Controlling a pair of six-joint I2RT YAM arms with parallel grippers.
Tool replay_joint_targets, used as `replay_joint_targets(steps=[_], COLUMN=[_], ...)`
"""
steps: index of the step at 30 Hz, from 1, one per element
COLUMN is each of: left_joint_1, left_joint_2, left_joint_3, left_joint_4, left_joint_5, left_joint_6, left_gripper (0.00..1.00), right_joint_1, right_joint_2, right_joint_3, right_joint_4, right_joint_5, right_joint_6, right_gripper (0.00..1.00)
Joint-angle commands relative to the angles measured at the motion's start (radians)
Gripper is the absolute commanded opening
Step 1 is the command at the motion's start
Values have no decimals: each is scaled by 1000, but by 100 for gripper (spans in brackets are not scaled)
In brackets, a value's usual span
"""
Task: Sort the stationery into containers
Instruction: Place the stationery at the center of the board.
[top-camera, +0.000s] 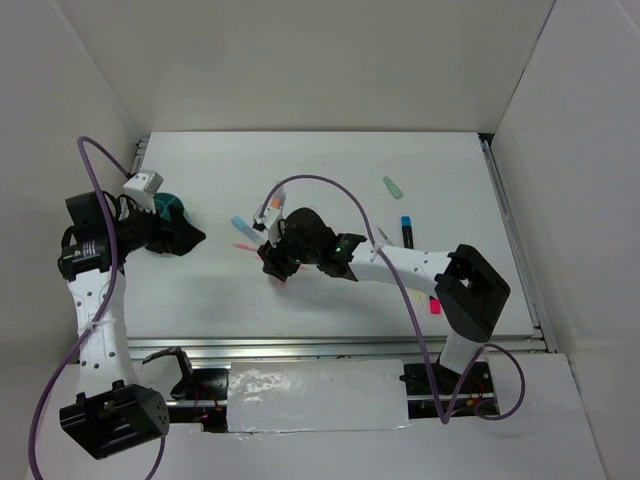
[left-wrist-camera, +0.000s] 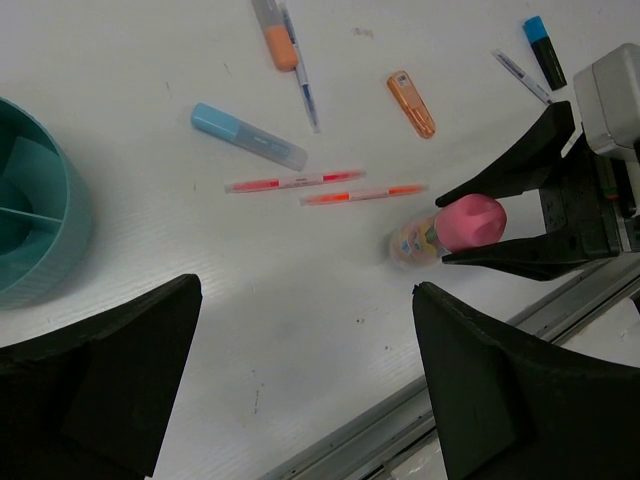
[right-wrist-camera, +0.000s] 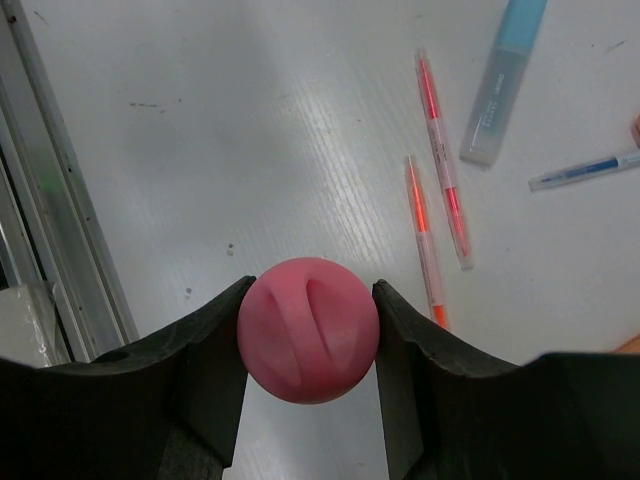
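Observation:
My right gripper is shut on the round pink cap of a stubby tube. In the left wrist view the tube is tilted, its pale body low over the table. To its upper left lie two thin orange pens, a light blue highlighter, an orange marker and a thin blue pen. My left gripper hangs open and holds nothing, just right of the round teal container with inner dividers. In the top view the right gripper is mid-table and the left gripper is beside the tub.
A green highlighter and a black marker with a blue cap lie toward the back right. A small pink item sits by the right arm's elbow. A metal rail runs along the table's near edge, and white walls close in three sides.

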Motion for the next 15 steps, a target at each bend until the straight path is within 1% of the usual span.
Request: replay_joint_targets(steps=[1, 6, 9, 11, 14, 15], left_joint_1=[7, 5, 7, 5, 7, 5], left_joint_2=[-14, -14, -11, -6, 0, 0], left_joint_3=[-14, -23, -31, -32, -40, -45], left_joint_4=[43, 52, 55, 60, 72, 77], left_joint_5=[33, 25, 24, 30, 33, 34], left_joint_6=[-7, -4, 1, -1, -7, -7], left_gripper=[99, 99, 99, 99, 99, 99], right_joint_1=[4, 3, 4, 6, 9, 6], right_joint_2=[20, 52, 69, 73, 79, 81], right_joint_3=[-6, -18, -27, -37, -43, -43], right_joint_4=[117, 155, 165, 177, 177, 174], right_joint_5=[6, 52, 71, 82, 85, 85], right_joint_6=[27, 1, -9, -19, -25, -20], right_gripper=[20, 22, 25, 28, 37, 48])
